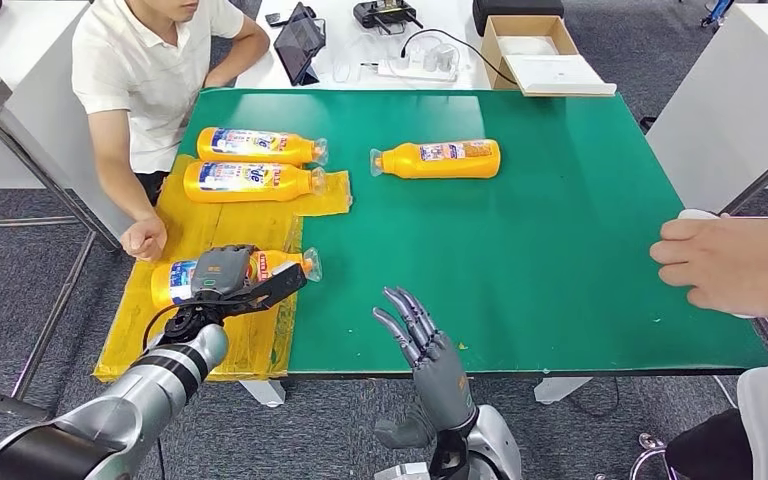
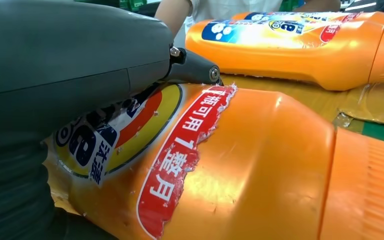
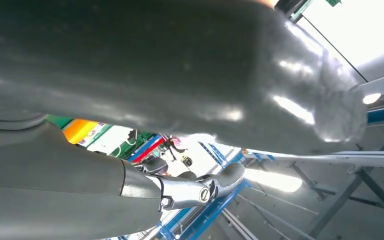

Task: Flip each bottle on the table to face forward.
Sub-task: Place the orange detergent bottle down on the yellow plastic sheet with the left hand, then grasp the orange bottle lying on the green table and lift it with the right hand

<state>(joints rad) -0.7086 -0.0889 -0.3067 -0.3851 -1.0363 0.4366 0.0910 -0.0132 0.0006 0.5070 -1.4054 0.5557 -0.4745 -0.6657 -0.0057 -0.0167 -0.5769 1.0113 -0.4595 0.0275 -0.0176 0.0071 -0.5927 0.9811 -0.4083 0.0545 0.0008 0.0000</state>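
Several orange bottles lie on their sides. The near bottle (image 1: 282,264) rests on a yellow sheet (image 1: 200,340) at the table's left front, its colourful label (image 2: 130,125) facing up. My left hand (image 1: 228,279) lies over its middle, fingers reaching across the label over the far side, thumb on the near side. The fingers beyond the bottle are hidden. Two more bottles (image 1: 258,146) (image 1: 250,182) lie label-up on the sheet farther back. Another bottle (image 1: 438,159) lies on the green mat (image 1: 560,250), showing a small label. My right hand (image 1: 422,345) hangs at the table's front edge, fingers straight and apart, holding nothing.
A person in a white shirt (image 1: 145,70) sits at the left, with a fist (image 1: 144,240) on the yellow sheet near the near bottle. Another person's hand (image 1: 725,265) rests on the mat's right edge. A cardboard box (image 1: 535,50) and electronics (image 1: 300,40) stand behind the mat.
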